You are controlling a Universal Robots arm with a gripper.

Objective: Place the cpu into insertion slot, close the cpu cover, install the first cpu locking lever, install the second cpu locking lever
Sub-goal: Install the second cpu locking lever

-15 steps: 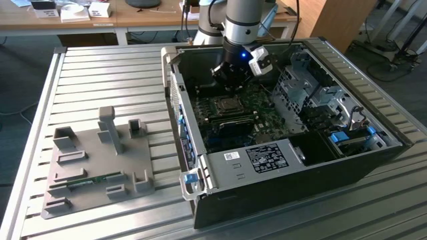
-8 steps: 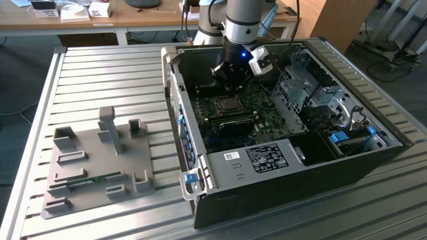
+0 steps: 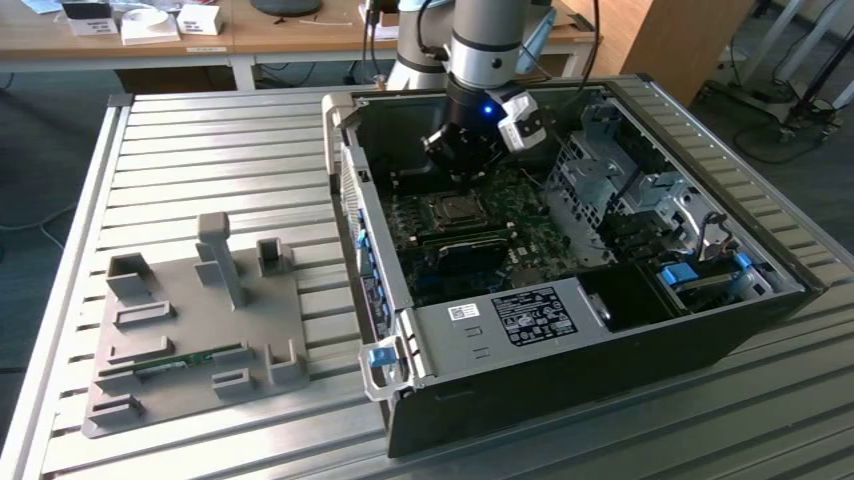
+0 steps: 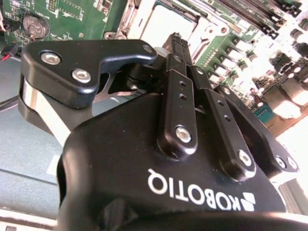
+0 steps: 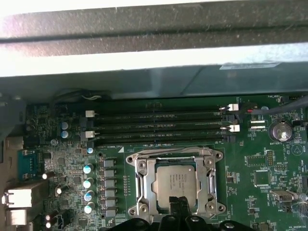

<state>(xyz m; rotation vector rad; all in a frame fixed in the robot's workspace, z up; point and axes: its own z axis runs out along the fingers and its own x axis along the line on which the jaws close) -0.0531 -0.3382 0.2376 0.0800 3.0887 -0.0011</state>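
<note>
1. The gripper (image 3: 461,160) hangs inside the computer case (image 3: 561,380), just above the socket.
2. Its fingers (image 4: 179,84) are pressed together, holding nothing.
3. The chip (image 5: 175,180) sits in the socket (image 5: 144,185); the cover (image 5: 210,179) lies down around it.
4. The step in hand looks like the locking levers; pressing one calls for a steady downward push.

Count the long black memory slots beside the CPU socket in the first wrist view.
4 memory slots, stacked in parallel rows on the green circuit board between the cpu cover and the case wall. None looks hidden.
</note>
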